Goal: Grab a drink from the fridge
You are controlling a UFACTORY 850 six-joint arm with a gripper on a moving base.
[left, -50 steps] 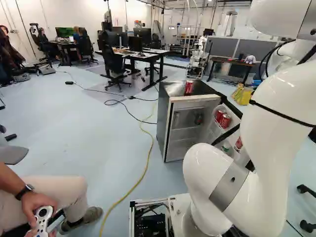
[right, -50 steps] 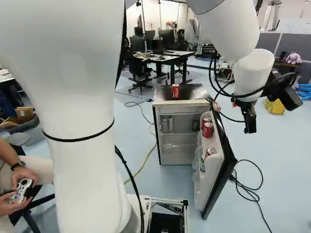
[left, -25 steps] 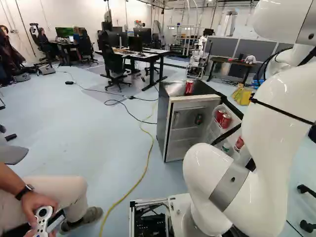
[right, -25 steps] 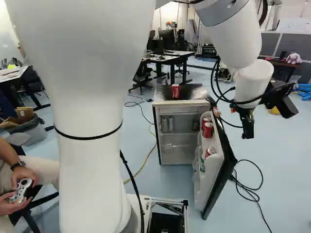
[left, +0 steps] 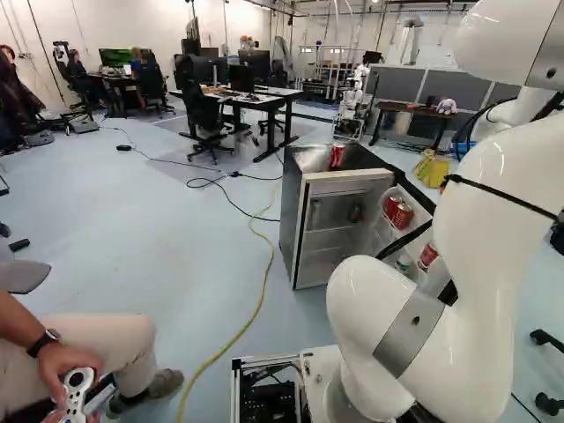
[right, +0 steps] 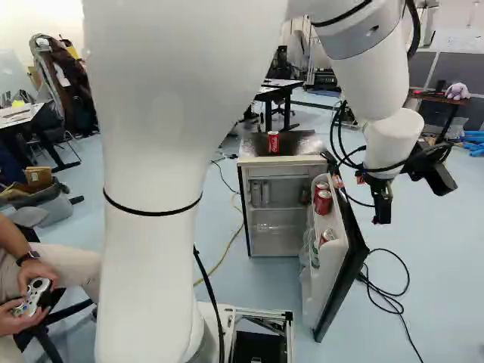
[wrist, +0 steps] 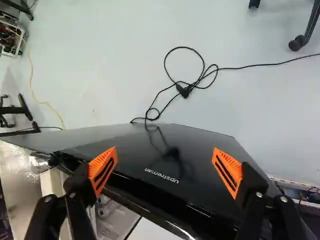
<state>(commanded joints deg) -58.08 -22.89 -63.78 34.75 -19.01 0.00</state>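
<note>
- A white arm (right: 374,38) dips lower over the fridge door (right: 348,257) than in the frames just before, its black tool (wrist: 165,170) drawing nearer to the door's outer side; base, fridge (left: 304,225) and drinks are unmoved.
- The tool is open, its orange pads (wrist: 102,170) spread wide with nothing gripped, and the door's glossy black outer face lies ahead of it.
- The shift puts the arm closer to the drinks' level but, in all likelihood, on the wrong side of the door; the next move probably calls for clearing the door's edge and turning inward. A descent straight down could knock the door.
- The fridge stands open, its door racks stocked: two red cans (right: 323,202) side by side up top, another red-and-silver can (right: 327,236) and a green-marked container (left: 404,263) below.
- Inside the cabinet, two silvery cans (right: 260,193) stand together at one side of a shelf, a darker can (right: 305,194) at the other.
- One more red can (right: 273,141) sits upright atop the fridge.
</note>
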